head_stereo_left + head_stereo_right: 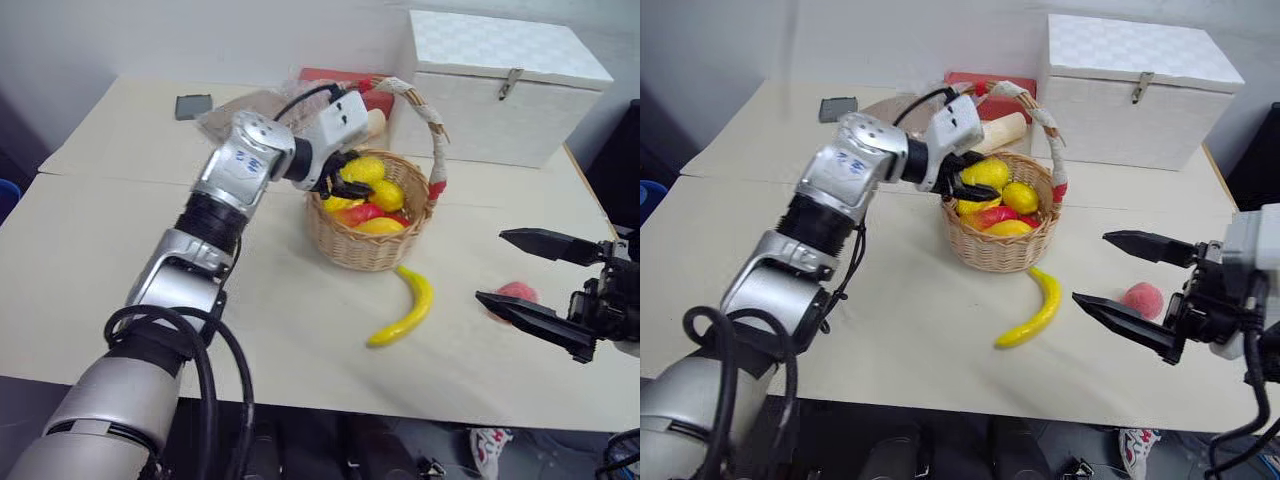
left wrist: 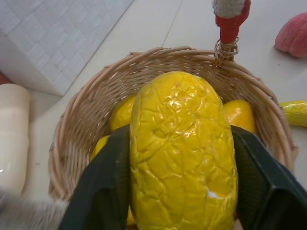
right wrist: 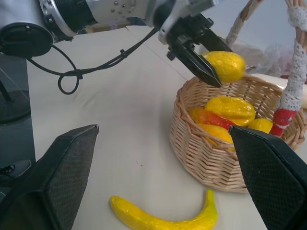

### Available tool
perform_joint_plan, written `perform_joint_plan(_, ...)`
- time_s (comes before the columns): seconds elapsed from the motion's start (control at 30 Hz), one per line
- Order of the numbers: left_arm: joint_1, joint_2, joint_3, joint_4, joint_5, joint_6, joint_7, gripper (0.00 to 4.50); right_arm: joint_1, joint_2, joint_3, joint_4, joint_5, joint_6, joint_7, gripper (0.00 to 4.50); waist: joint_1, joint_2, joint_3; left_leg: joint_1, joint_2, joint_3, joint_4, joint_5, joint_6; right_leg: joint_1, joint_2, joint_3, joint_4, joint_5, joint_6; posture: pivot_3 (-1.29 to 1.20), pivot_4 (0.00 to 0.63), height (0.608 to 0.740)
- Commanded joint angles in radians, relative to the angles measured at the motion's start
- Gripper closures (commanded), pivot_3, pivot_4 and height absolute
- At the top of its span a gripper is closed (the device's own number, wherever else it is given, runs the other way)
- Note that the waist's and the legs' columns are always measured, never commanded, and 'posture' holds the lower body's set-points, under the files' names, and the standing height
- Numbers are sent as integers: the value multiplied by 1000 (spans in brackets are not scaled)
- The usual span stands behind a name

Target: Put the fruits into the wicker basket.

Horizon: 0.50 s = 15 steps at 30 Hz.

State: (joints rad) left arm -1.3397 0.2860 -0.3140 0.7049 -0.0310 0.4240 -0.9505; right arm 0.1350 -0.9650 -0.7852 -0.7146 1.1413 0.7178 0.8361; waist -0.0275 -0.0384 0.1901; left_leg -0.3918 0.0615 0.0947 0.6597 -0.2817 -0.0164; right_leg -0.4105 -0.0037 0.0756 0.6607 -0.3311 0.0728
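**Lemon Over the Basket, Two Fruits Left on the Table**

Cream tabletop stretched wide and bare on my left, with the white box standing behind the wicker basket and a cream roll lying beside it. My left gripper hung just above the basket's left side, its two black fingers closed on the long sides of a yellow lemon, which filled the gap between them. Below it the basket already held several yellow and red fruits. My right gripper waited with its jaws spread wide and nothing between them, near the pink peach on the table. The banana lay just in front of the basket, between the two arms.

I judged these fruits to be light, hollow and hard, with a glossy skin that could slip under a shallow pinch. The lemon sat best gripped across its narrow waist, as it was. The banana looked easiest to take at mid-curve; the round peach needed a hold across its widest part, or it might roll away.

Room was tight in one place: the tall handle arched over the basket, so the drop had to go in beside it. The peach lay not far from the table's front edge, so a careless nudge could have sent it off.
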Motion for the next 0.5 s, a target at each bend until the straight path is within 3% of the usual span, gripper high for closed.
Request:
perform_joint_plan(0.03,-52,-32,23,119,27,-95,24,612,14,15,-7,-41,-17,-22,-37,0,-1,0,0,0,0,0,0,0,0,-1,1,1,0,0,0,0,150,740)
perform_joint_plan(0.07,-48,-32,39,112,11,-90,12,612,28,19,-13,-53,-19,-17,-47,0,-4,0,0,0,0,0,0,0,0,-1,1,2,0,0,0,0,150,740)
perform_joint_plan(0.1,-34,-23,76,70,-33,-69,-22,266,50,24,-24,-64,-27,-9,-57,0,-4,0,0,0,0,0,0,0,-1,-2,3,6,0,0,1,0,150,740)
perform_joint_plan(0.17,-11,-5,128,0,-96,-34,-76,266,84,28,-41,-81,-37,-2,-67,0,-2,0,0,1,0,-1,-1,0,-2,-3,10,11,1,1,2,0,150,740)
perform_joint_plan(0.33,135,151,228,-358,-301,138,-301,266,199,35,-79,-106,-109,-12,-38,0,-11,1,0,3,3,1,-1,1,-11,-3,10,15,2,1,2,0,150,740)
perform_joint_plan(0.5,303,425,234,-607,-395,190,-546,266,301,27,-137,-90,-196,-26,49,0,-13,1,0,6,4,1,-1,2,-12,-2,10,15,3,1,1,0,150,740)
